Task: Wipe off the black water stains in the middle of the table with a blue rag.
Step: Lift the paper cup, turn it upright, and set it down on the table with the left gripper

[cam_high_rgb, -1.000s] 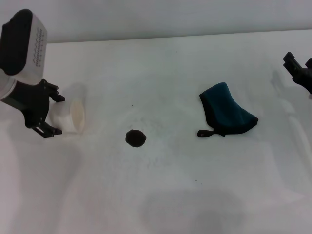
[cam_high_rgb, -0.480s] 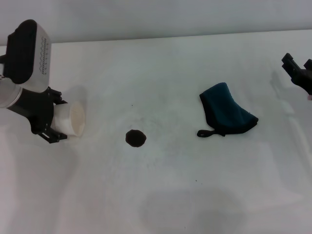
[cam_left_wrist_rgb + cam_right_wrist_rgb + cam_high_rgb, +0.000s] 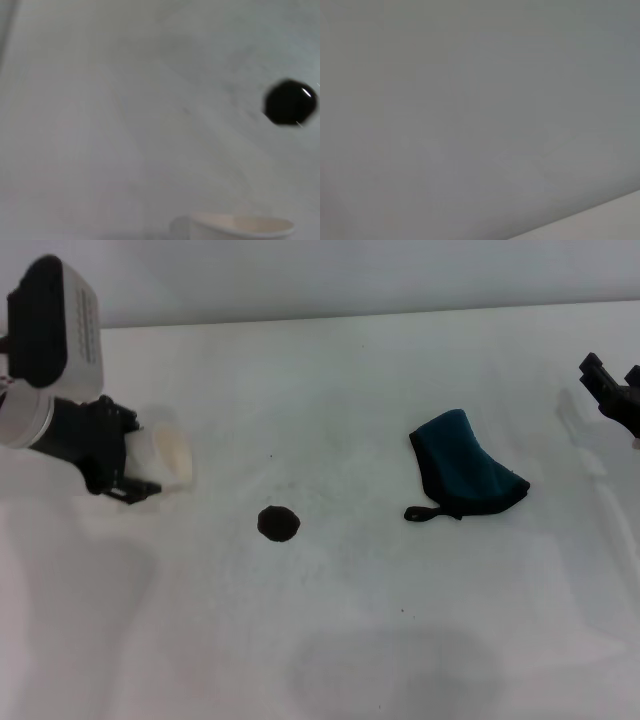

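**Rag Untouched; Left Gripper Closing on Cup**

The blue rag [image 3: 465, 478] lay right of frame centre on the table [image 3: 350, 640], well apart from both grippers. The black water stains [image 3: 278, 523], a single round blot, sat left of centre, between the rag and the cup [image 3: 160, 458]. At the left edge, the left gripper [image 3: 135, 462] was just starting to close its wide-open jaws on the white cup. The right gripper [image 3: 612, 390] hung at the right edge, jaws apparently parted, holding nothing.
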Controlling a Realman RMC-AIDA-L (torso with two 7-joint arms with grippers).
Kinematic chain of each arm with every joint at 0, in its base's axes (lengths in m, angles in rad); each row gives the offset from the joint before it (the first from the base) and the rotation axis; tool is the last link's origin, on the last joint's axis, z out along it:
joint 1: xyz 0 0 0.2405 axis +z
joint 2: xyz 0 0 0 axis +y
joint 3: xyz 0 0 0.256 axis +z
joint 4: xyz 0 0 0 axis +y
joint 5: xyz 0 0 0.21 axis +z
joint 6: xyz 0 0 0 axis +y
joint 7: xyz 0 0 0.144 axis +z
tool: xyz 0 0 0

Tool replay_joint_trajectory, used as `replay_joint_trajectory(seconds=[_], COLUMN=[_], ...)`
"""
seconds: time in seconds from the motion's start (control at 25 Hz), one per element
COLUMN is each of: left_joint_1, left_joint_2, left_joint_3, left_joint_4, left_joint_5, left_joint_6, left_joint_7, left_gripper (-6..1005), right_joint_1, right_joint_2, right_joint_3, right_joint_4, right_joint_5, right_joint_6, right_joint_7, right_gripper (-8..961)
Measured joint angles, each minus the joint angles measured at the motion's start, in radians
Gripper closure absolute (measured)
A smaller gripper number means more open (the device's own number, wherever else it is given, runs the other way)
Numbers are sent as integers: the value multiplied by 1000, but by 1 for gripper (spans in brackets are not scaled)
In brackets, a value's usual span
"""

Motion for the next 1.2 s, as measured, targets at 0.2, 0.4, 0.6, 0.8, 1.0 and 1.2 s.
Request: replay_joint_trajectory(seconds=[0.2, 0.4, 0.6, 0.8, 1.0, 1.2], left_joint_1=[19, 85, 212, 382, 526, 590], left_joint_2=[3, 0, 0, -1, 0, -5], left_joint_3=[0, 0, 0, -1, -2, -4], left_joint_4=[-7, 11, 110, 268, 441, 551], left_joint_5=[-159, -426, -705, -1030, -1323, -1448], left_joint_6=[0, -11, -12, -13, -3, -43], left_joint_7=[-19, -4, 109, 289, 517, 648], left_gripper=[281, 299, 298, 298, 299, 299], right_joint_1=[1, 1, 1, -1, -3, -3], right_joint_2=[0, 0, -6, -9, -11, -11], right_joint_3=[0, 0, 0, -3, -37, -62], right_joint_4=[0, -6, -9, -19, -43, -65], right_joint_5=[0, 0, -7, -12, -14, -22], right_joint_6=[1, 1, 2, 7, 9, 9], right_joint_7=[0, 0, 0, 0, 0, 7], right_gripper=[171, 171, 171, 170, 170, 170])
